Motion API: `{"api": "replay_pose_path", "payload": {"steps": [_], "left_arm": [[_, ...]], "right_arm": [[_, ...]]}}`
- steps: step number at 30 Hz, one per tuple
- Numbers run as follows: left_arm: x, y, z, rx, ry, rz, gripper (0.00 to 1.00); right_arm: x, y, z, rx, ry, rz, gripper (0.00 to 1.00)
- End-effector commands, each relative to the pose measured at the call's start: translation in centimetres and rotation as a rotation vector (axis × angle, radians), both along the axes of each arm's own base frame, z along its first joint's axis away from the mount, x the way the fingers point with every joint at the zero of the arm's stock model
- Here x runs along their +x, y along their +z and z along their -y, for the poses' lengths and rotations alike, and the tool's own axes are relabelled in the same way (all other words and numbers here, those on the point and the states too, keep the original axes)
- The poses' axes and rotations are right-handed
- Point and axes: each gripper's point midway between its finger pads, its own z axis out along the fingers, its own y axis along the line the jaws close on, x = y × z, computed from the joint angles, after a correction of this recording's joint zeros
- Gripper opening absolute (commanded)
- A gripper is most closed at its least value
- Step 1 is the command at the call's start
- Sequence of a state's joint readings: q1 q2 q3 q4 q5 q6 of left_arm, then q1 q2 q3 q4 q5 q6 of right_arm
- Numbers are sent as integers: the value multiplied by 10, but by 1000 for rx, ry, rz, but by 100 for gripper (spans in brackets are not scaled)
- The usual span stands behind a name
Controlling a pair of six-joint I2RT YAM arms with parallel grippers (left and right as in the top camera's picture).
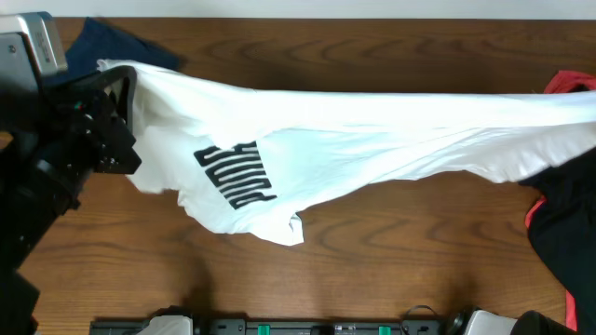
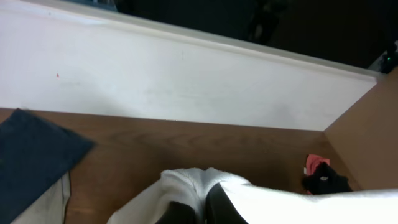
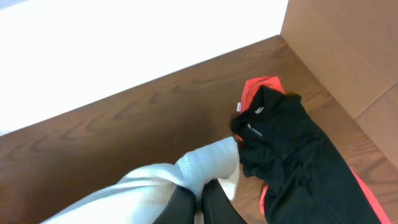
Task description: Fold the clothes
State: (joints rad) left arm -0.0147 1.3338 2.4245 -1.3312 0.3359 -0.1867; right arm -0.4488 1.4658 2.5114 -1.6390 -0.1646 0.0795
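Shirt [image 1: 372, 130] is stretched across the tabletop [image 1: 372, 279] from 9 to 3 o'clock, with black lettering [image 1: 237, 174] near the 9 end. Left claw [image 2: 200, 206] is clamped tight on the cloth at 9, right claw [image 3: 198, 203] same deal at 3. The middle looks lifted, though it's hard to say from above. Navy garment [image 1: 121, 42] at 10, black-red garment [image 3: 292, 149] at 4.

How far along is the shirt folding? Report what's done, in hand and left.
Done: no fold visible yet. In hand: the white T-shirt hangs stretched between the left fingers and right fingers, both shut on its ends. Left: lay it flat on the table, then fold.
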Motion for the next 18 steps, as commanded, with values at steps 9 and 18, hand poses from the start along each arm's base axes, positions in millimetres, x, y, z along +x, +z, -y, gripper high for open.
{"api": "replay_pose_path", "payload": {"steps": [9, 18], "left_arm": [[97, -67, 12, -34, -66, -251, 6], [212, -141, 12, 15, -92, -341, 6]], "right_arm": [[50, -38, 15, 85, 28, -119, 1], [146, -106, 24, 129, 127, -247, 1]]}}
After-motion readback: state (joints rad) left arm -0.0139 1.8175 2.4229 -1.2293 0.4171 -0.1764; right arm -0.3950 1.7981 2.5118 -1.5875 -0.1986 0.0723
